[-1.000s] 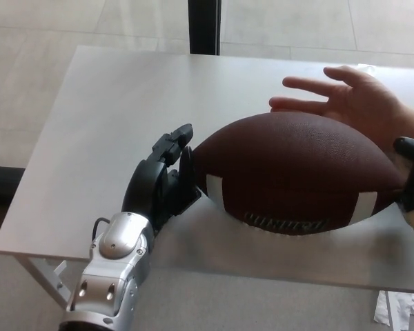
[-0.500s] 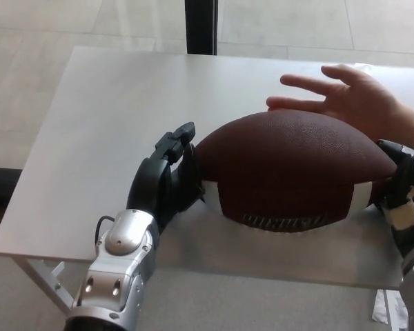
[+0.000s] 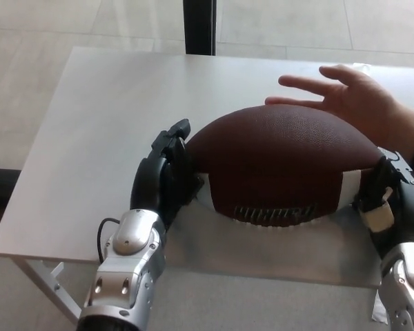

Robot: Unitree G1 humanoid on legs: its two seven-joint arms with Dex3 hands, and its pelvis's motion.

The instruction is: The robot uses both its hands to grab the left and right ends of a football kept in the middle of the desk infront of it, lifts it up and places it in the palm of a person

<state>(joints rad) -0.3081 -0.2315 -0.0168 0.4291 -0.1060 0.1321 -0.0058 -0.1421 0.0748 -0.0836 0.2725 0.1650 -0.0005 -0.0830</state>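
You have the football (image 3: 279, 169) clamped between your left hand (image 3: 167, 181) and right hand (image 3: 386, 196), one pressed on each end, above the desk (image 3: 103, 117), just before the person's open palm (image 3: 362, 100)

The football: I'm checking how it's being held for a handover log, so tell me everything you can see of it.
The football is dark brown with a pebbled, leather-like skin, a white stripe near each end and faint lettering low on its near side. It lies lengthwise across the view, above the white desk. The left hand presses on its left end and the right hand on its right end. A person's open hand shows just behind its upper right; whether they touch cannot be told.
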